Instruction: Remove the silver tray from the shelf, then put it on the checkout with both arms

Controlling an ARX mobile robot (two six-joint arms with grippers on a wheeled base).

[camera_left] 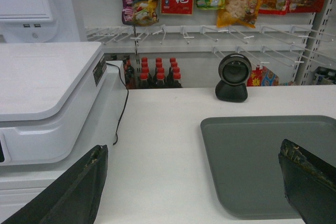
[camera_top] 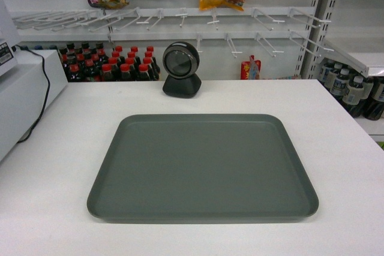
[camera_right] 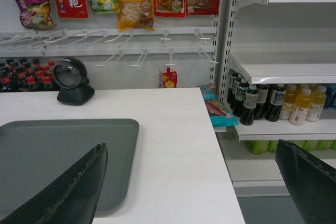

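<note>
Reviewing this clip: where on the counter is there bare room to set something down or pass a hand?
Bare strips of checkout lie right of the silver tray, and on its left toward the register and black cable. A band runs behind the tray beside the scanner. The middle is taken by the tray.

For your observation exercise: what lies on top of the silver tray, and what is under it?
Nothing lies on the silver tray; its surface is bare. Under it is the white checkout counter, but the part beneath is covered.

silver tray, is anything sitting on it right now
No, the silver tray lies bare on the checkout, with the scanner standing behind it.
</note>
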